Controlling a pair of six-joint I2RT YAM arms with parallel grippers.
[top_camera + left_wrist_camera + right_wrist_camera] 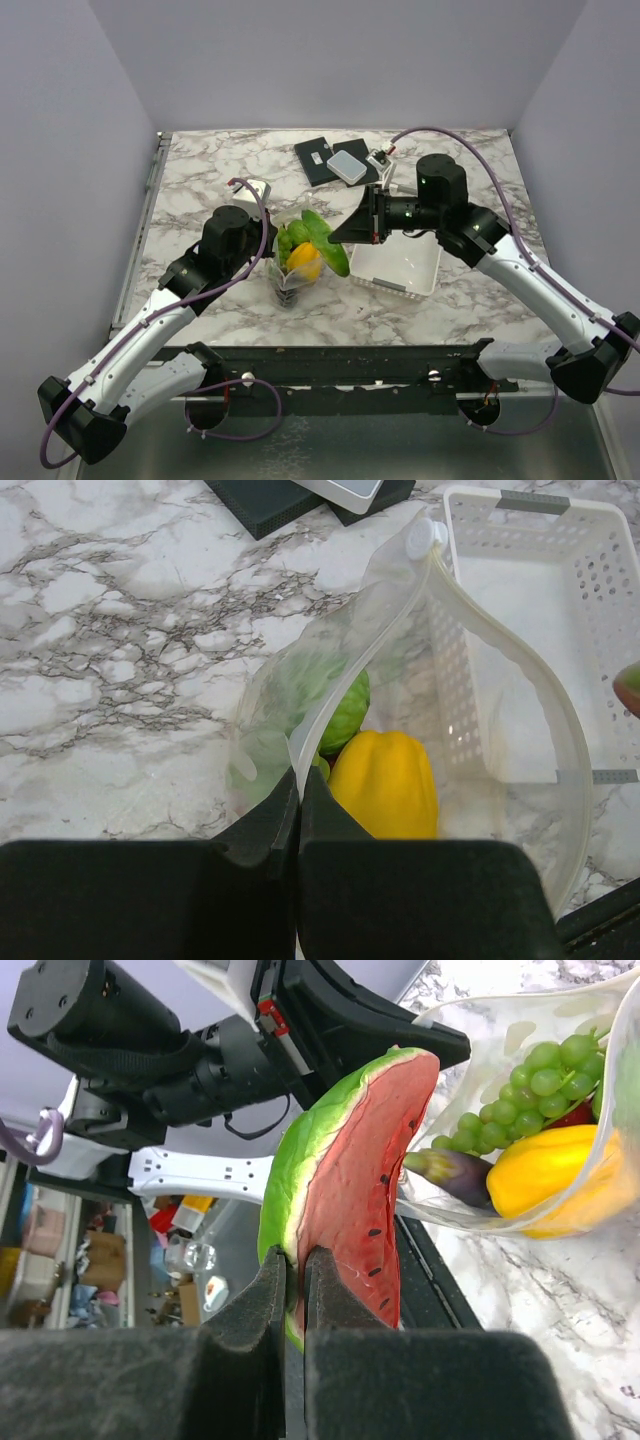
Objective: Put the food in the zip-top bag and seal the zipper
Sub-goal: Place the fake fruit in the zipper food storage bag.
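Around the zip-top bag [480, 680]:
- A white perforated basket [540, 610] sits just beside the bag on the right arm's side. I see nothing in it.
- Beyond the bag, toward the far edge of the marble table [200, 190], lie two dark flat pads [318, 160] with a pale lidded box [348, 166] resting on them.
- The left arm's body crowds the bag on its own side.

Bag and contents:
- The bag stands upright with its mouth gaping. The zipper [505, 665] is unsealed and bowed into a wide curve.
- Inside are the yellow bell pepper [385, 785], green grapes [520, 1090] and the purple eggplant [455, 1172]. There is a glimpse of red behind the grapes, and I can't tell what it is.

Pincers:
- The left gripper [298, 810] has its jaws pinched tight on the bag's near rim, holding it up.
- The right gripper [297, 1280] is clamped on the watermelon slice [350, 1180] at its rind edge. The slice is in the air just beside the bag's mouth, outside it.
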